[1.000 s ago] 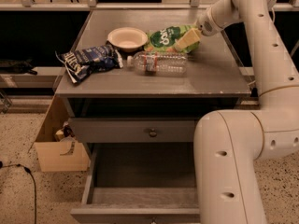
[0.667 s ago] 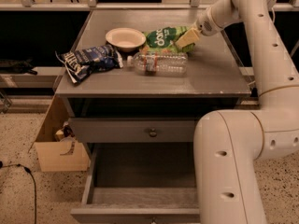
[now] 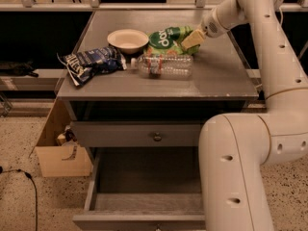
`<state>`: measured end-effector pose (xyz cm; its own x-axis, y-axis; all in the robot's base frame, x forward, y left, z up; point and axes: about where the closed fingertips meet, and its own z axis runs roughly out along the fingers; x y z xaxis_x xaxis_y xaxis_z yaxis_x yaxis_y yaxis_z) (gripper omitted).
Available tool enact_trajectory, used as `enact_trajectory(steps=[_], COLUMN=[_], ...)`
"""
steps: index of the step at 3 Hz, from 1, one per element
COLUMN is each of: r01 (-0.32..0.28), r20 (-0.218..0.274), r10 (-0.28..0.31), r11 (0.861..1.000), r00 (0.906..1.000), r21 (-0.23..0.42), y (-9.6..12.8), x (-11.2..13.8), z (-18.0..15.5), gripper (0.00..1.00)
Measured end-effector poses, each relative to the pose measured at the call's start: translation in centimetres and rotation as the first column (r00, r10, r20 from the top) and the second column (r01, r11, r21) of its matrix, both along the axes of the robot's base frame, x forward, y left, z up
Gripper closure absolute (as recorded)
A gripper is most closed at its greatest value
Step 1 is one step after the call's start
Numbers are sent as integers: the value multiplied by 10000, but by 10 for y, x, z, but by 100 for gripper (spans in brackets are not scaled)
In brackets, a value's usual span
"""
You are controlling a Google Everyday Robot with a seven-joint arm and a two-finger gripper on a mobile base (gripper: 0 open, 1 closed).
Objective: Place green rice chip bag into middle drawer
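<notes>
The gripper (image 3: 192,38) is sitting at the right edge of the green bag (image 3: 165,37), toward the back right of the tabletop (image 3: 219,78). I cannot tell whether it is open or closed on the bag. The arm (image 3: 272,52) is reaching in from the right.

The green bag is lying on the tabletop, logo up, just right of the bowl (image 3: 127,39). A clear bottle (image 3: 164,66) is lying on its side just in front of the green bag. The blue bag (image 3: 91,61) is lying at the left, near the bowl.

Below the tabletop, the knobbed drawer (image 3: 144,134) is sitting shut. Under it, the middle drawer (image 3: 144,179) is standing pulled out, its floor showing. A cardboard box (image 3: 60,155) is standing on the floor to the left.
</notes>
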<state>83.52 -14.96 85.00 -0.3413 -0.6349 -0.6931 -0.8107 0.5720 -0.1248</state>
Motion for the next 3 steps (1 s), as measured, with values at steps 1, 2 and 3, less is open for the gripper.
enact_trajectory(steps=[1, 2, 3], r01=[0, 226, 552], r20=[0, 321, 594], r10=[0, -233, -583], r11=[10000, 9995, 9970], r00=[10000, 9992, 9965], r21=[0, 214, 537], y=[0, -29, -67], x=[0, -16, -37], z=[4, 32, 62], gripper=[100, 100, 100])
